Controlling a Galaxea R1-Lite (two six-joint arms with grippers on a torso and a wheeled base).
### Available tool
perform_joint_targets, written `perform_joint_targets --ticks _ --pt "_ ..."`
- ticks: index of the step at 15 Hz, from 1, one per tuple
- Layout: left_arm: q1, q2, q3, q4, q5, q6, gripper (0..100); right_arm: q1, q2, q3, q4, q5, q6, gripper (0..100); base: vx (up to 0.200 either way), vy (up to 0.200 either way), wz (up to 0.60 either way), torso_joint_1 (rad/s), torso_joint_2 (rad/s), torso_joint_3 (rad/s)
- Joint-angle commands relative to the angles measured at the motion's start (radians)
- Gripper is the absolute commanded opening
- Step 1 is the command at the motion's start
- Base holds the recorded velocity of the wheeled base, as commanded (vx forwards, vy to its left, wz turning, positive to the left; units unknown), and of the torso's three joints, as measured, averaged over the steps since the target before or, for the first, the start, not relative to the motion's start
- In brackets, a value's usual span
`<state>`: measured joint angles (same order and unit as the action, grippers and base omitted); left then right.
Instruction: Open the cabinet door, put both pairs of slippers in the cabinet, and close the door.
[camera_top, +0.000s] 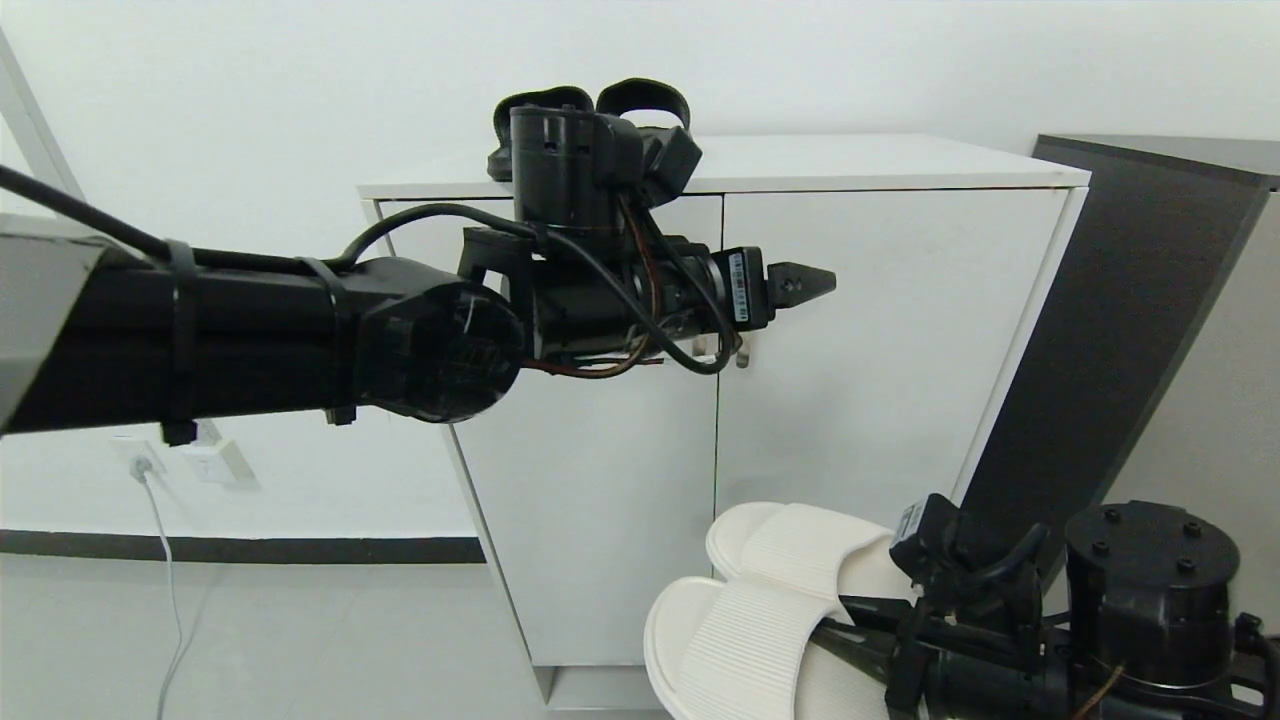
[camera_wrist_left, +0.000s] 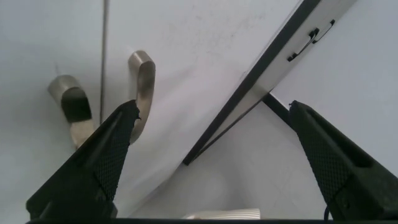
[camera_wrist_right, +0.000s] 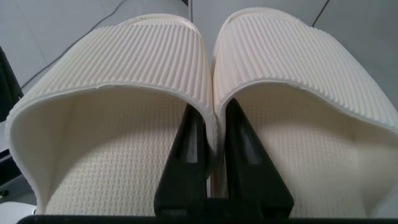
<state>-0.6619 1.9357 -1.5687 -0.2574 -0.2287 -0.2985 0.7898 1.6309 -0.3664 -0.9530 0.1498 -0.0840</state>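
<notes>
Early stage, nothing stowed yet. Cabinet (camera_top: 880, 330) has both doors shut, seam closed down the middle.

Left gripper (camera_wrist_left: 213, 112) is up at the two metal handles (camera_wrist_left: 143, 84) by the seam. Its jaws are spread wide and hold nothing; one finger sits just beside a handle, contact unclear.

Right gripper (camera_wrist_right: 212, 118) is low in front of the cabinet. Its jaws are nearly closed, pinching the two touching inner walls of the white slippers (camera_top: 770, 590), so that pair is carried, toes toward the left.

Black slippers (camera_top: 645, 95) sit on the cabinet top, partly behind the left arm.

Left to do, as I judge it: pull a door open, put in the white pair, fetch and put in the black pair, shut the door.

Writing: small label (camera_top: 738, 286) on the left wrist, print too small to read. No brand legible on the slippers or cabinet.
</notes>
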Motion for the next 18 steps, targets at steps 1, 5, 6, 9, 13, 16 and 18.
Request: perform_joint_targets --ticks 1,5,6,9,13,16,18 --pt "0.001 0.026 -0.028 0.018 0.0 -0.001 100 0.0 0.007 0.0 -0.001 -0.001 0.0 0 0.0 0.0 0.0 0.0 0.0 0.0" --pt "0.001 0.074 -0.083 0.029 -0.001 -0.002 100 0.0 0.007 0.0 -0.001 -0.001 0.0 0 0.0 0.0 0.0 0.0 0.0 0.0" --pt "0.001 0.08 -0.09 0.029 -0.003 -0.004 100 0.0 0.009 0.0 -0.001 -0.001 -0.002 0 0.0 0.0 0.0 0.0 0.0 0.0" --pt "0.001 0.083 -0.086 0.027 -0.003 -0.014 0 0.005 0.007 0.006 0.0 -0.001 0.0 0 0.0 0.0 0.0 0.0 0.0 0.0" --pt "0.002 0.057 -0.06 0.029 -0.003 -0.021 0 0.026 0.001 0.021 -0.001 0.002 0.0 0 0.0 0.0 0.0 0.0 0.0 0.0" --pt "0.001 0.011 0.007 0.026 -0.003 -0.021 0 0.042 -0.008 0.038 -0.001 0.008 0.0 0 0.0 0.0 0.0 0.0 0.0 0.0" --pt "-0.002 -0.041 0.07 0.024 -0.006 -0.022 0 0.068 -0.023 0.061 -0.001 0.034 0.001 0 0.0 0.0 0.0 0.0 0.0 0.0"
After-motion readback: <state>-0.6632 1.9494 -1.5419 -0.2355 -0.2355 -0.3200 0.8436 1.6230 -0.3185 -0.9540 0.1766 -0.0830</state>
